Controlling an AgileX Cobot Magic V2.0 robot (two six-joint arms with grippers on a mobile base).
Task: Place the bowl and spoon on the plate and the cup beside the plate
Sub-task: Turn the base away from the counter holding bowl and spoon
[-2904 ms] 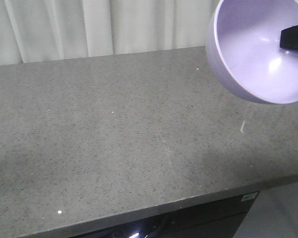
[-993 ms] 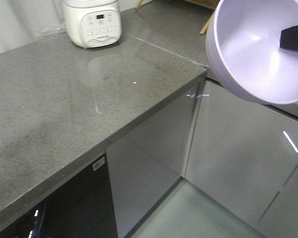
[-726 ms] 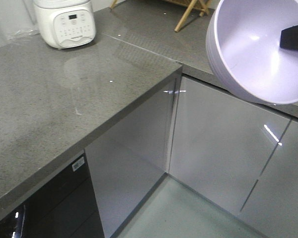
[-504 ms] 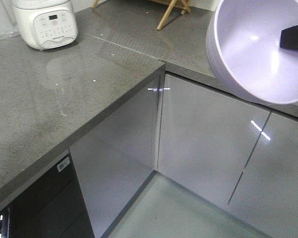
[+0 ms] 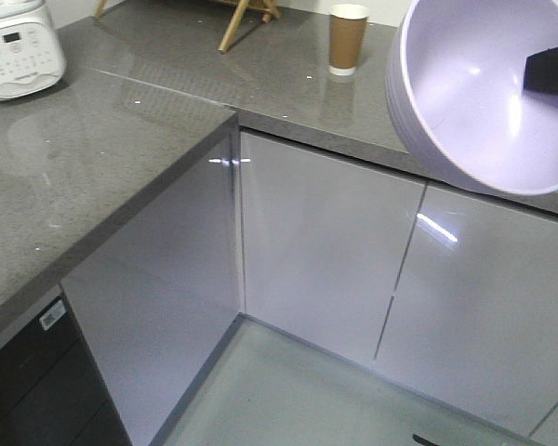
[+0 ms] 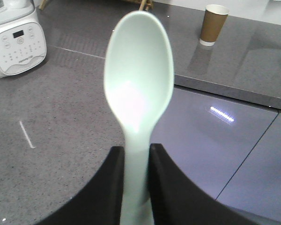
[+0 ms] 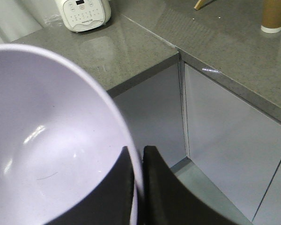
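Glossy, smooth round lavender bowl (image 5: 474, 111)

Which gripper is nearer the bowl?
Right. The right gripper pinches the rim of the bowl, one finger either side; the left gripper holds the spoon, no bowl in its wrist view.

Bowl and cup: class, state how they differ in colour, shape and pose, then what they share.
Colour: the bowl is lavender; the cup is brown with a white rim. Shape: the bowl is wide and rounded; the cup is tall and narrow. Pose: the bowl hangs tilted, its rim pinched by the right gripper; the cup stands upright on the countertop, untouched. Both are open-topped.
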